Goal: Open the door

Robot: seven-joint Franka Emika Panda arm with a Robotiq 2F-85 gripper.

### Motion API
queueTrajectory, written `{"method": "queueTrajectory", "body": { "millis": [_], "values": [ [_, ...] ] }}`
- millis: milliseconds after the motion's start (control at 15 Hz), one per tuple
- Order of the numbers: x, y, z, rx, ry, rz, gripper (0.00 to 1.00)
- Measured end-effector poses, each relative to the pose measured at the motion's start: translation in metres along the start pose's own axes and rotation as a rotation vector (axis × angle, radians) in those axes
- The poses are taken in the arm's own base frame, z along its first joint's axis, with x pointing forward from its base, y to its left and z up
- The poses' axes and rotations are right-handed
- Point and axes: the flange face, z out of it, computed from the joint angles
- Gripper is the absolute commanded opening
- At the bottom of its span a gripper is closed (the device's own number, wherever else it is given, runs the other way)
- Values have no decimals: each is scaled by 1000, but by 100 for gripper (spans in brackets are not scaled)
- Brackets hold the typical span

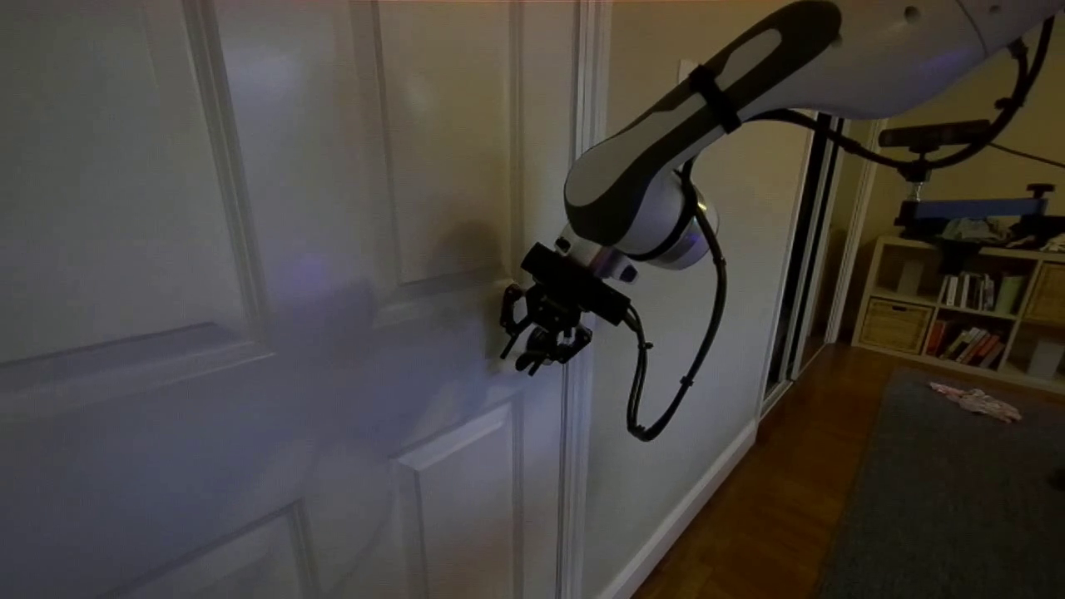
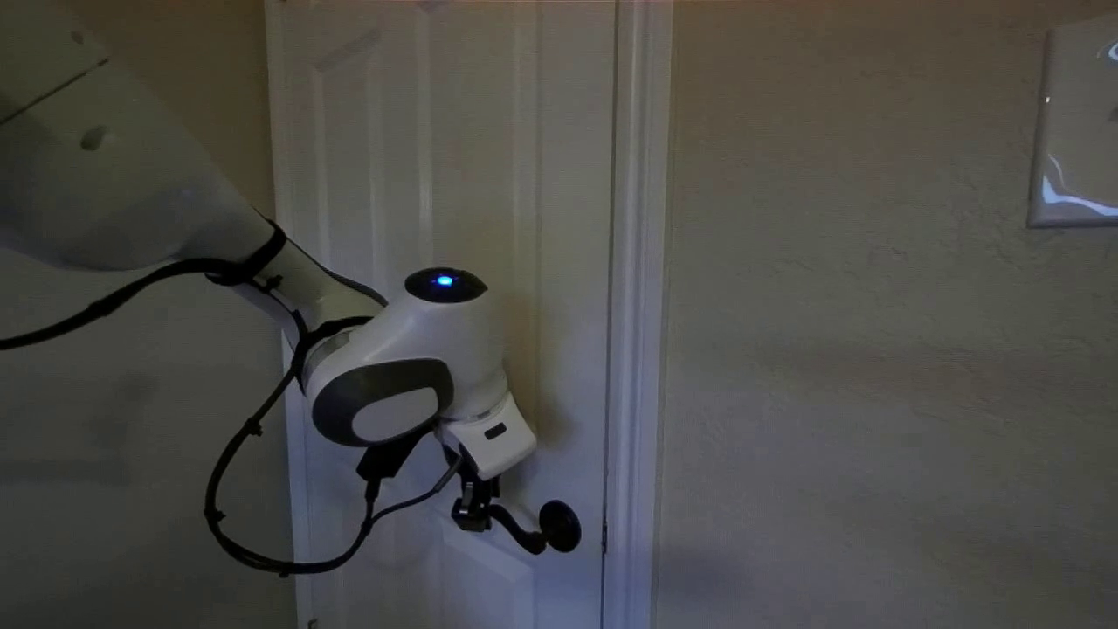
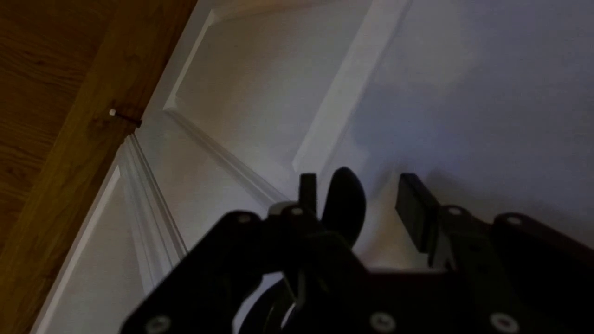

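Saw books [image 1: 969,345] and baskets [image 1: 892,324] in shelf [image 1: 973,314]. Noted white panelled door [image 1: 316,358], with black handle [image 3: 345,204] between spread jaws of gripper [image 3: 360,195].

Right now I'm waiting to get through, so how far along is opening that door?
Done: the claw is at the handle, which shows between its fingers in the wrist view. In hand: closing the grip, apparently; the fingers stand apart, a gap beside the handle. Left: probably working the handle, swinging the door, which looks shut in its frame.
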Motion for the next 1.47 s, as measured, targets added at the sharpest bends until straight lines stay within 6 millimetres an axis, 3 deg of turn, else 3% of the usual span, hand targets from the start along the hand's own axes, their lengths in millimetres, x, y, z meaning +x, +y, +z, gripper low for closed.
{"method": "queueTrajectory", "body": {
  "millis": [200, 267, 800, 1467],
  "values": [
    [1, 3, 3, -12, -7, 1, 7],
    [1, 4, 3, -16, -9, 2, 11],
    [1, 5, 6, -21, -9, 10, 10],
    [6, 11, 27, -58, -17, -20, 11]
  ]
}}
